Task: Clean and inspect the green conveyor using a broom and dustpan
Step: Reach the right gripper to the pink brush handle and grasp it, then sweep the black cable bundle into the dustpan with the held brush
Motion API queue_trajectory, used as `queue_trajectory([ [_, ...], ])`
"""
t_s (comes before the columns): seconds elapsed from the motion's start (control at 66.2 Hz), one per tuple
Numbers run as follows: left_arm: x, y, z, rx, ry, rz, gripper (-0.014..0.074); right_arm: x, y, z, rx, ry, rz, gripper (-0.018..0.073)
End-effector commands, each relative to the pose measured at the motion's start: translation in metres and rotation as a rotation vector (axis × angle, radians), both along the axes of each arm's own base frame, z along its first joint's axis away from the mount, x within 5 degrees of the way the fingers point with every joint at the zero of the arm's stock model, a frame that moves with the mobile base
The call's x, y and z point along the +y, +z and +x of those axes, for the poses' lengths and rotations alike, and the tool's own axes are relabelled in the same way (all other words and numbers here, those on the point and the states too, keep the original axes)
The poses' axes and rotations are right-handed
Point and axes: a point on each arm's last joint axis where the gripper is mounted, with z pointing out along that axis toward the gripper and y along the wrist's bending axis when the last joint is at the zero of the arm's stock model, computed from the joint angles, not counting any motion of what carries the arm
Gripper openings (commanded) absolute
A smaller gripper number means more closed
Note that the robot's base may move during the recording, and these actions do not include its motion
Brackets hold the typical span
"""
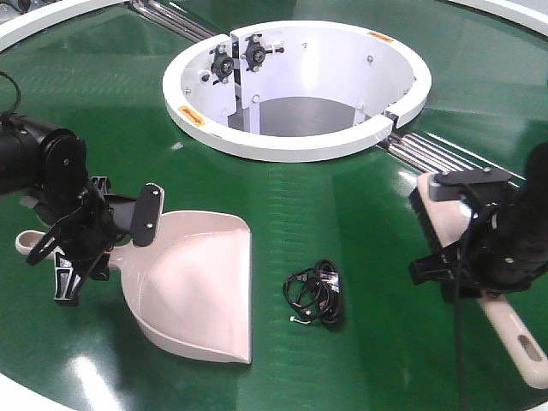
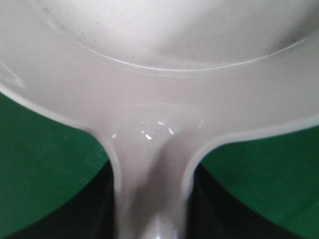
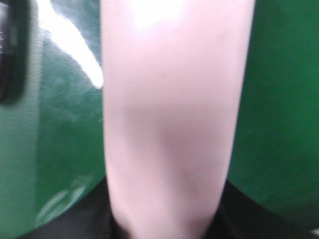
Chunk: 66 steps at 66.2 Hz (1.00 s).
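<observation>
Looking across the green conveyor (image 1: 342, 205), front view: clamping the dustpan (image 1: 197, 291) handle with the left gripper (image 1: 107, 250); covering the broom (image 1: 514, 332) handle with the right gripper (image 1: 454, 278), closure being impossible to tell. Left wrist: centring the dustpan handle. Right wrist: centring the broom handle.

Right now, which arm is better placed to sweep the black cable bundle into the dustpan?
Right, likely. The right tool sits on the broom, just beyond the black cable bundle from the dustpan, whose lip faces the bundle; the left tool is at the dustpan handle.
</observation>
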Motion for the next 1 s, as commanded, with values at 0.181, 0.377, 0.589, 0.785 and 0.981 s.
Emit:
queue_trajectory([
  [0.181,-0.001,0.023,0.001,-0.087,0.008,-0.023,-0.0007,-0.002,0.038,-0.026,-0.057,0.009,0.031,-0.0005],
  [0.377,-0.001,0.023,0.001,-0.087,0.008,-0.023,-0.0007,0.022,0.032,-0.030,-0.018,0.068,0.041,-0.0005],
  [0.589,-0.001,0.023,0.001,-0.087,0.008,-0.023,-0.0007,0.056,0.002,-0.023,0.102,0.102,0.041,-0.0005],
  [0.785,-0.001,0.023,0.001,-0.087,0.008,-0.023,-0.0007,0.071,-0.032,-0.012,0.244,0.079,0.052,-0.0005],
  [0.981,-0.001,0.023,0.001,-0.087,0.008,-0.023,-0.0007,0.073,-0.050,-0.006,0.299,0.045,0.022,-0.0005],
])
